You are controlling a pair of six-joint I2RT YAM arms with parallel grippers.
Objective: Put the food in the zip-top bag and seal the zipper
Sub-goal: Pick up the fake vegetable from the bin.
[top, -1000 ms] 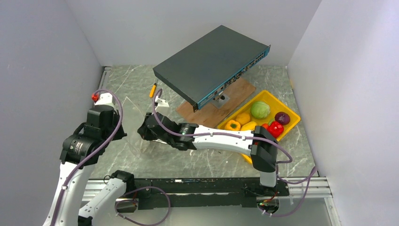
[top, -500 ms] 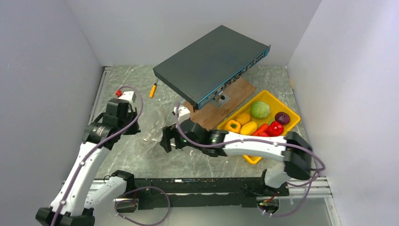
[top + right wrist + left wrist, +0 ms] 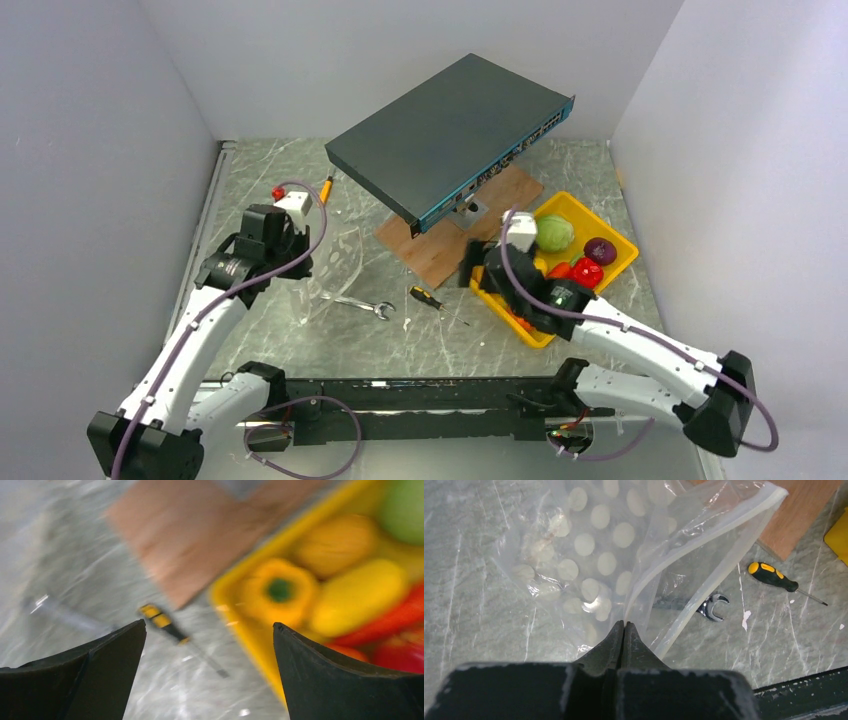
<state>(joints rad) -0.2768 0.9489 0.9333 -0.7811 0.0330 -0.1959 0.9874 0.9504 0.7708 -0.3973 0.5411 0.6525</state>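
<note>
Left gripper pinches clear polka-dotted plastic zip-top bag beside its whitish zipper strip, left of centre, so the mouth gapes | right gripper spread wide over glossy toy food in yellow plastic tray, right side, likely choosing a piece

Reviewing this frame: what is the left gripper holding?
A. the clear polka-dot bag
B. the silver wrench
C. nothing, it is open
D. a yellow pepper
A: in the left wrist view the left gripper is shut on the zip-top bag, pinching its plastic, while the wrench lies apart beyond it.
</note>
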